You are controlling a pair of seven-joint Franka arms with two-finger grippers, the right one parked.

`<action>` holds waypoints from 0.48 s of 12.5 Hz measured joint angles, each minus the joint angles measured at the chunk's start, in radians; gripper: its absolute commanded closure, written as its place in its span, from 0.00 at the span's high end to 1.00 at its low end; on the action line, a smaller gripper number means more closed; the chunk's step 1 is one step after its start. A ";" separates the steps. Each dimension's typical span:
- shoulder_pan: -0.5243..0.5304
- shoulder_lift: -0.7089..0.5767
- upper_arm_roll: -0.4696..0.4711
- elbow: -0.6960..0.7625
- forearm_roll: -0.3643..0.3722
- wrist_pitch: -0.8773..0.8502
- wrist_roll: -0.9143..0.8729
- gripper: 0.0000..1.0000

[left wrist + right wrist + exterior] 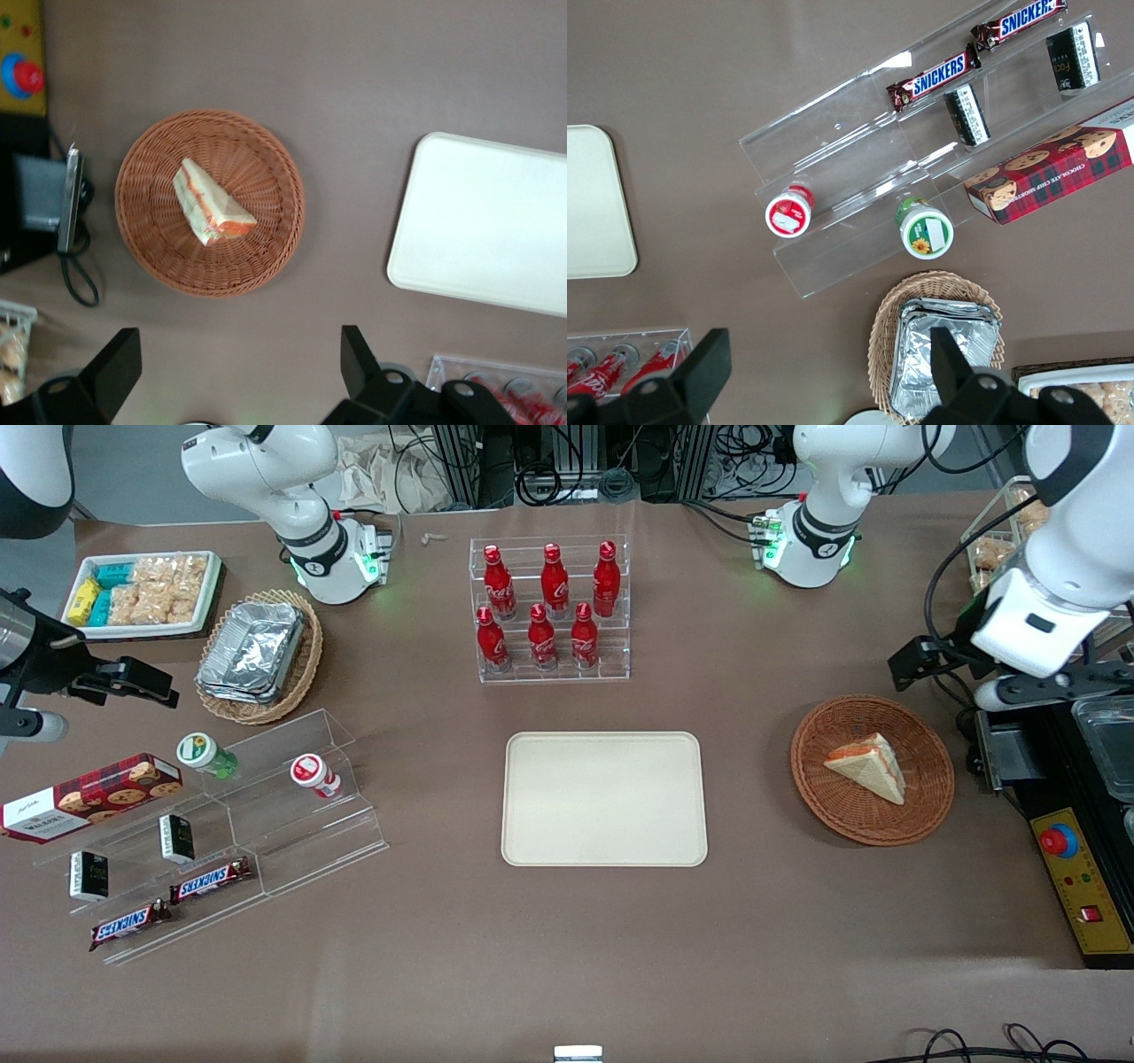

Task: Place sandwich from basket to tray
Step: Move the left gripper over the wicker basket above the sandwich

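The sandwich (pixel 870 767), a white-bread wedge with orange-red filling, lies in the round reddish-brown basket (pixel 824 806) toward the working arm's end of the table. The cream-beige tray (pixel 604 798) lies flat at the table's middle and holds nothing. My left gripper (pixel 921 662) hangs high above the table, beside the basket and a little farther from the front camera. In the left wrist view the gripper (pixel 237 359) is wide open and empty, apart from the basket (pixel 266 168) with the sandwich (pixel 211 204); the tray (pixel 487 221) shows beside it.
A clear rack of red bottles (pixel 551 607) stands farther from the front camera than the tray. A black-and-yellow control box with a red button (pixel 1076 877) lies beside the basket. A clear stepped shelf with snacks (pixel 213 824), a pale basket of foil trays (pixel 259 654) and a white snack tray (pixel 142 593) lie toward the parked arm's end.
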 measured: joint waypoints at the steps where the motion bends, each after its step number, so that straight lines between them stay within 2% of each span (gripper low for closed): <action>1: 0.000 -0.001 0.007 -0.004 0.000 -0.009 -0.072 1.00; 6: 0.000 -0.033 0.025 -0.080 0.000 -0.014 -0.401 1.00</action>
